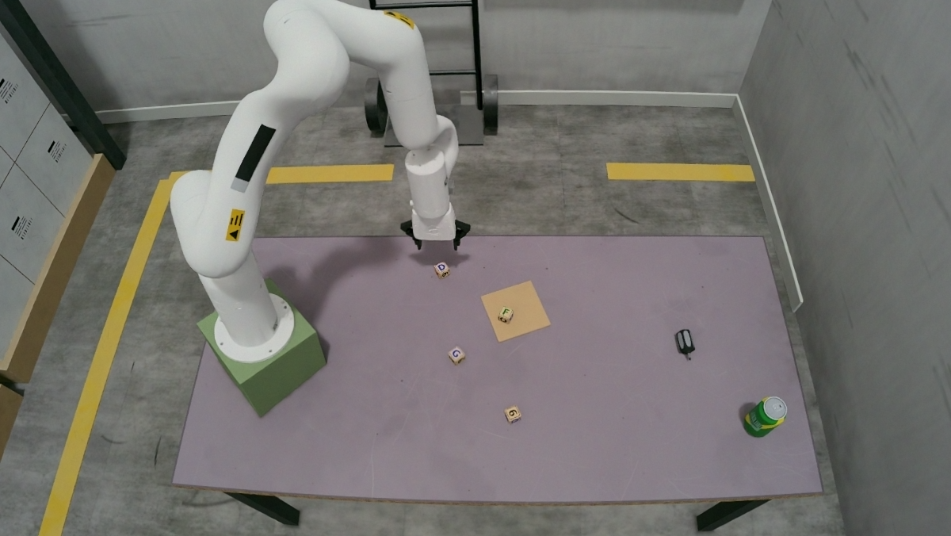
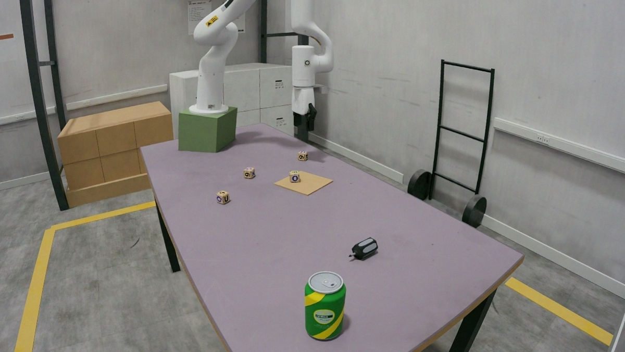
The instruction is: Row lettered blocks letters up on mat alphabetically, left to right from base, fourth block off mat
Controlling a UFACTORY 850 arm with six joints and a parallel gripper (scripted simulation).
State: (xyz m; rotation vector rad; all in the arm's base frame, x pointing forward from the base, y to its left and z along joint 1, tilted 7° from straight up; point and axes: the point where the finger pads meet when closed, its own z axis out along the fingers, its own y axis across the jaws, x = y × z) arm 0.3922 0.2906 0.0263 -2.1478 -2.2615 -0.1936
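Note:
The tan mat [image 1: 515, 310] lies near the middle of the purple table and shows in the side view [image 2: 302, 181] too. The F block [image 1: 506, 314] sits on the mat, also seen from the side [image 2: 294, 176]. The D block [image 1: 441, 269] lies off the mat near the table's far edge, also in the side view [image 2: 302, 155]. The G block [image 1: 456, 354] [image 2: 249, 173] lies off the mat, on the base side. The block with a 9 on top [image 1: 512, 414] lies off the mat nearer the front [image 2: 223, 197]. My gripper [image 1: 435, 242] [image 2: 305, 126] hangs open and empty above the D block.
The green robot base [image 1: 262, 353] stands at the table's left. A small black tool [image 1: 685, 342] lies to the right of the mat. A green can [image 1: 764, 416] stands near the right front corner. A black trolley [image 2: 452, 144] stands against the wall.

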